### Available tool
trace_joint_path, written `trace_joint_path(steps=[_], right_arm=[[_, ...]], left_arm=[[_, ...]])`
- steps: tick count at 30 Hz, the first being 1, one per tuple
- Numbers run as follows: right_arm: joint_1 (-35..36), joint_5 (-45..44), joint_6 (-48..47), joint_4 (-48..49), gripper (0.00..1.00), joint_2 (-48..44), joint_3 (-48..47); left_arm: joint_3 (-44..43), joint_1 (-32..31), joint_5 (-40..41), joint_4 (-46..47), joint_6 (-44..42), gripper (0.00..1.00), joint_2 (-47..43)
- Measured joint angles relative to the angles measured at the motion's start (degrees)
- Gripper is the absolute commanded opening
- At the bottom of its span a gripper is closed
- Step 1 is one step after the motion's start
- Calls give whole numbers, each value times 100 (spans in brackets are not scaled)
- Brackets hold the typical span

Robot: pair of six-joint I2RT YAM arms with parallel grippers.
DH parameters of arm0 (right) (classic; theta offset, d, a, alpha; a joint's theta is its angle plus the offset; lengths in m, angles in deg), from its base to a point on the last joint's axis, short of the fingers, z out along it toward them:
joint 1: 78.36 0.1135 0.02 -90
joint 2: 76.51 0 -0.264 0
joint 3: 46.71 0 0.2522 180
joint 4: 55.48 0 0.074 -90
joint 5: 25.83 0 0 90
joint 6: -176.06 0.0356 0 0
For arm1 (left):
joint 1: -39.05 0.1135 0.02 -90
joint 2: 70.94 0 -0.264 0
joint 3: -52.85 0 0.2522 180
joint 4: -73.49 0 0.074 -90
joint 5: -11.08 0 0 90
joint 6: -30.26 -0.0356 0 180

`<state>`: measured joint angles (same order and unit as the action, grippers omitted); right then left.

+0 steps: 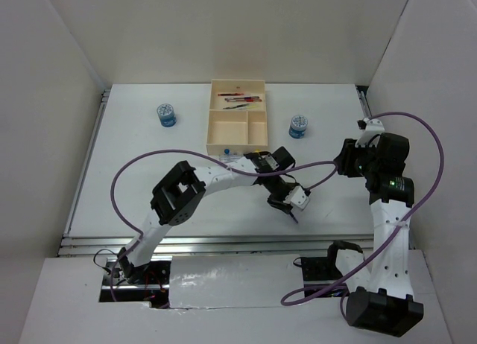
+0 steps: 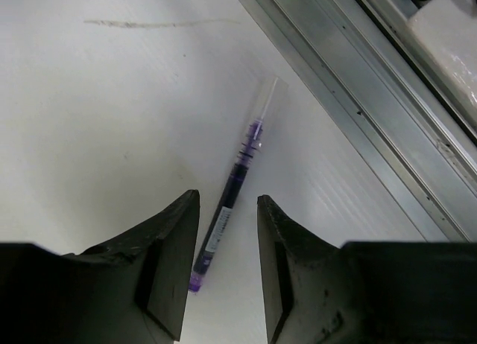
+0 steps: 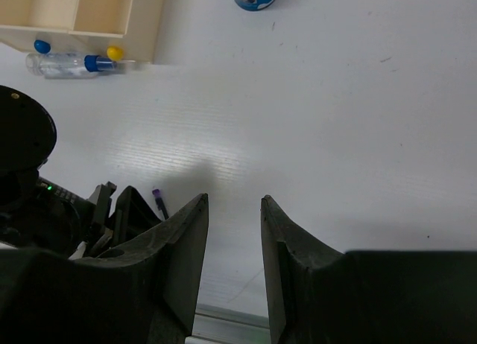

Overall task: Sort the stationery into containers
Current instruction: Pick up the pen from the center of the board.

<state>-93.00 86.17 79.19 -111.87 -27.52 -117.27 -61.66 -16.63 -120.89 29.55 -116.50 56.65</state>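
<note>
Near the front edge of the table, seen from above, the left gripper hides what lies beneath it. At its wrist, we see the jaws half-spread astride one end of the purple pen, which lies flat on the table with gaps on both sides. At the right wrist, the right gripper hangs part-open and empty; the tray is cropped.

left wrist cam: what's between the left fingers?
The purple pen, flat on the table, its lower half in the gap between the fingers of the left gripper. Clear in the left wrist view.
</note>
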Motion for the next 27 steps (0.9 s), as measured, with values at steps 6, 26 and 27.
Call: trace_joint_path(steps=[6, 26, 27], right_arm=[[-37, 57, -4, -2, 41, 22, 0], [-188, 192, -57, -2, 41, -2, -20], [-192, 201, -59, -2, 41, -2, -20]], left_arm=[[-645, -68, -35, -81, -22, 46, 509], [-1408, -105, 264, -1825, -691, 22, 988], [-1467, -116, 339, -1958, -785, 21, 1003]])
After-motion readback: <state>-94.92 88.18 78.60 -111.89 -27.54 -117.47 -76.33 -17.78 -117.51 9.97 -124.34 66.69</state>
